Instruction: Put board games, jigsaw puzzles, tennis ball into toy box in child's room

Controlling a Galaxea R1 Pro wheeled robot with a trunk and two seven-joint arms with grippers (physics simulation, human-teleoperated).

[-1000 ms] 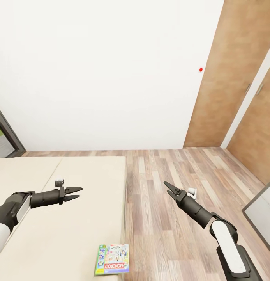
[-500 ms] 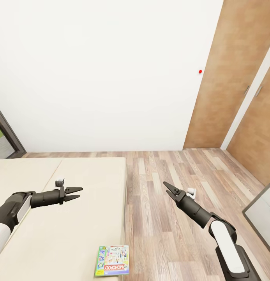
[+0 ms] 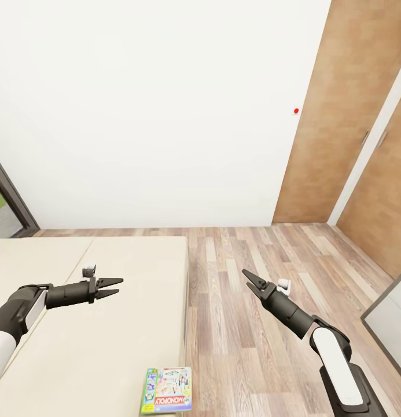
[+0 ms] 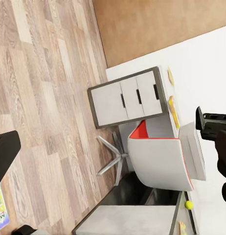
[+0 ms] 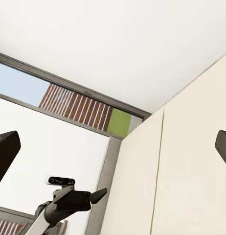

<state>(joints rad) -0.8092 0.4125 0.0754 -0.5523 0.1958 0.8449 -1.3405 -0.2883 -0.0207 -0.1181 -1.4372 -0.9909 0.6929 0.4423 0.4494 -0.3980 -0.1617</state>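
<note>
One board game (image 3: pixel 167 389), a flat Monopoly box with a colourful cover, lies on the beige bed (image 3: pixel 90 347) near its right edge. My left gripper (image 3: pixel 116 286) hovers open over the bed, well beyond the box. Out over the wood floor, my right gripper (image 3: pixel 249 281) is also open and empty. In the left wrist view a small yellow tennis ball (image 4: pixel 189 204) sits on the table across the room. Behind a chair there is a light grey bin that looks like the toy box (image 4: pixel 197 147). The jigsaw puzzles are too small to make out.
A white wall and brown wooden doors (image 3: pixel 339 127) stand ahead, with plank floor (image 3: pixel 252 255) between bed and doors. A white chair with red inside (image 4: pixel 157 159) and a grey drawer unit (image 4: pixel 125 98) stand by the table. A grey window frame (image 3: pixel 12 202) is at the left.
The whole head view has shifted slightly, so wall, floor and the game box sit a little lower in frame. Both arms hold the same pose and both grippers stay open.
</note>
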